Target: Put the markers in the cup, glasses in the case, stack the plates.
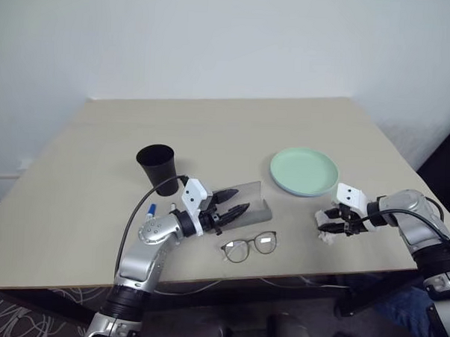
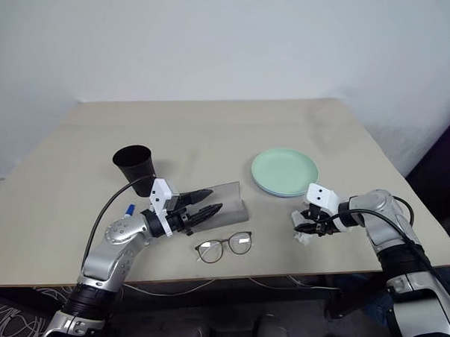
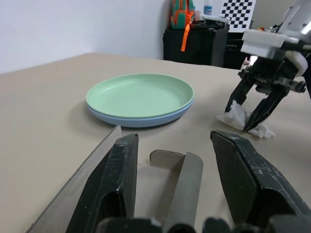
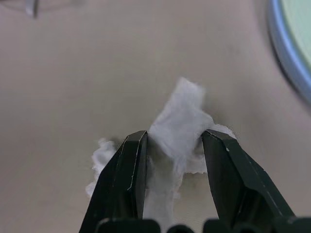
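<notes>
Right wrist view: right tool (image 4: 172, 145), fingers apart, straddles crumpled tissue (image 4: 177, 124) beside plates (image 4: 286, 53).

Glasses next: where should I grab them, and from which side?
Probably the bridge between the two lenses of the glasses, coming straight down from above. They lie flat on the table just in front of the open case, and the thin wire frame offers little else to pinch.
</notes>
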Motion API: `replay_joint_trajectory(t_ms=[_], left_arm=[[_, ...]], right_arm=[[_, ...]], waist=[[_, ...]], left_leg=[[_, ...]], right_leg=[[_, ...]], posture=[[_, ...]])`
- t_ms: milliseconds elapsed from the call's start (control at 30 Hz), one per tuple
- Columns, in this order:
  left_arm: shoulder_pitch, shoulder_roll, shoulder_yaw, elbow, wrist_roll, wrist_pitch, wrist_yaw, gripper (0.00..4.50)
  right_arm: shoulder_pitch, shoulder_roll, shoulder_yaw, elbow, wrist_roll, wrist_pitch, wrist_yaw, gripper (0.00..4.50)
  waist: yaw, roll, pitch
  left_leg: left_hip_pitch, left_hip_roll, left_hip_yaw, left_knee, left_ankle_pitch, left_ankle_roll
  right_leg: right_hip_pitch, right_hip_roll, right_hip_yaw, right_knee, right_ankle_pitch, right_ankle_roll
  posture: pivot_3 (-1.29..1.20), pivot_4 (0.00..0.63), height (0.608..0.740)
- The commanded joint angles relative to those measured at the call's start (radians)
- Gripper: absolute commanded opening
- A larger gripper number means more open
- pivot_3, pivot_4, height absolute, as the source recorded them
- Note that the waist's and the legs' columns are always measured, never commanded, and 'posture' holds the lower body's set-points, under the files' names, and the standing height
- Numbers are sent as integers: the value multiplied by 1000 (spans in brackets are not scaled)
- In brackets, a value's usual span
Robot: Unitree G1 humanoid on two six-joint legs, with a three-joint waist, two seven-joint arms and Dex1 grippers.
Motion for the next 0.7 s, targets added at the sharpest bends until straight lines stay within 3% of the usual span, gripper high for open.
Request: replay_joint_trajectory(t_ms=[33, 100, 233, 400, 700], left_arm=[[-21, 1, 3, -16, 2, -18, 0, 2484], [-20, 1, 4, -17, 2, -18, 1, 2484], [-18, 2, 4, -19, 2, -17, 1, 2484], [-18, 1, 4, -19, 1, -18, 0, 2484], [-20, 2, 3, -12, -1, -16, -9, 2484]], right_arm=[[-31, 3, -5, 1, -8, -19, -15, 1740], [-33, 5, -9, 0, -2, -18, -7, 1349], [-34, 2, -23, -28, 22, -17, 16, 46], [-49, 4, -54, -61, 61, -27, 26, 46], [-267, 109, -150, 108, 93, -83, -147, 46]], waist=[[0, 0, 0], [0, 0, 0], [0, 0, 0], [-1, 0, 0], [-1, 0, 0]], left_leg=[[0, 0, 0, 0, 0, 0], [0, 0, 0, 0, 0, 0], [0, 0, 0, 0, 0, 0], [0, 0, 0, 0, 0, 0], [0, 1, 0, 0, 0, 0]], right_leg=[[0, 0, 0, 0, 0, 0], [0, 0, 0, 0, 0, 0], [0, 0, 0, 0, 0, 0], [0, 0, 0, 0, 0, 0], [0, 0, -1, 0, 0, 0]], posture=[[0, 0, 740], [0, 0, 740], [0, 0, 740], [0, 0, 740], [0, 0, 740]])
